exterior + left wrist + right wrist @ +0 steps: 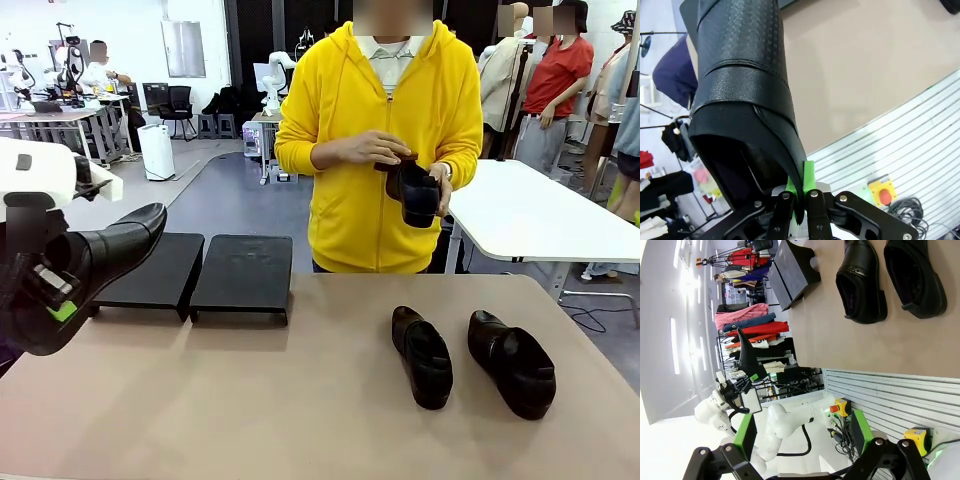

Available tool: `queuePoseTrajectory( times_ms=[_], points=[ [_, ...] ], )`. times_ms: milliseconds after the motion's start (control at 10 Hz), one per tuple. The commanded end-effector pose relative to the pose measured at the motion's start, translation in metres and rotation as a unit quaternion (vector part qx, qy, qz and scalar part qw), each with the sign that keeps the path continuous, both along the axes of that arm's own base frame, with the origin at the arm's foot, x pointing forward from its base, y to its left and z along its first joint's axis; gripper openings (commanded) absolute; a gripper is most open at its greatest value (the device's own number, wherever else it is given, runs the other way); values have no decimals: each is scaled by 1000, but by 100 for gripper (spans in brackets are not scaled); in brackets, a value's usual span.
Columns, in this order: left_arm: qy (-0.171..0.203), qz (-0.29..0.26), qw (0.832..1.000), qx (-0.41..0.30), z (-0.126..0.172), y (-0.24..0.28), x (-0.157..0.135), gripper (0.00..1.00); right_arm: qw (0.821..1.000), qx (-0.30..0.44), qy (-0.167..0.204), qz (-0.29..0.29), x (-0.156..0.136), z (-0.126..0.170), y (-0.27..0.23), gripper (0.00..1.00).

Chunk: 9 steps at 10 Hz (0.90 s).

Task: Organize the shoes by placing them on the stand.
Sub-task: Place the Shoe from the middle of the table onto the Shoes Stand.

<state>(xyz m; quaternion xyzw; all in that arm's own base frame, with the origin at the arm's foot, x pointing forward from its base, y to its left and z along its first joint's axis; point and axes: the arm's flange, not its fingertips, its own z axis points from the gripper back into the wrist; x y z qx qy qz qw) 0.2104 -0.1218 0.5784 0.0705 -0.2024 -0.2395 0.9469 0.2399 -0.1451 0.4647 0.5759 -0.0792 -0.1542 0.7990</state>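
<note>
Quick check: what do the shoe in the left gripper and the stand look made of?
Held shoe: seemingly black leather or leather-like, fine pebbled grain, stitched seams, soft sheen. Stand: matte black flat trays, perhaps plastic or painted board; the look leaves it open.

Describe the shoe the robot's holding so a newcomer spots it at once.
At the left edge of the tan table, near the black stand, one shoe hangs in the air, toe tilted up, pinched at its rim by the jaws of the left arm. The middle shoe and right shoe lie flat on the table; a fourth shoe is in the person's hands.
</note>
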Motion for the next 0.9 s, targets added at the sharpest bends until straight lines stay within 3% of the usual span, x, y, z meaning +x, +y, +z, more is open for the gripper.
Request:
queuePoseTrajectory(
  times_ms=[0, 100, 200, 500, 600, 700, 800],
  points=[
    [-8, 0, 1000, -9, 5, 4, 2, 0, 1000, 7, -10, -1, 2, 4, 0, 100],
    [0, 0, 1000, 0, 0, 0, 0, 0, 1000, 7, -10, -1, 2, 4, 0, 100],
    [40, -34, 998, -22, 9, 12, 41, 0, 1000, 7, -10, -1, 2, 4, 0, 100],
    [17, 105, 980, -169, -8, 79, 162, 0, 1000, 7, -10, -1, 2, 4, 0, 100],
    [-10, 170, 971, -170, -23, 101, 195, 0, 1000, 7, -10, -1, 2, 4, 0, 100],
    [-14, 150, 972, -178, -43, 122, 228, 0, 1000, 7, -10, -1, 2, 4, 0, 100],
    [-22, 166, 973, -157, -61, 135, 251, 0, 1000, 7, -10, -1, 2, 4, 0, 100]
  ],
)
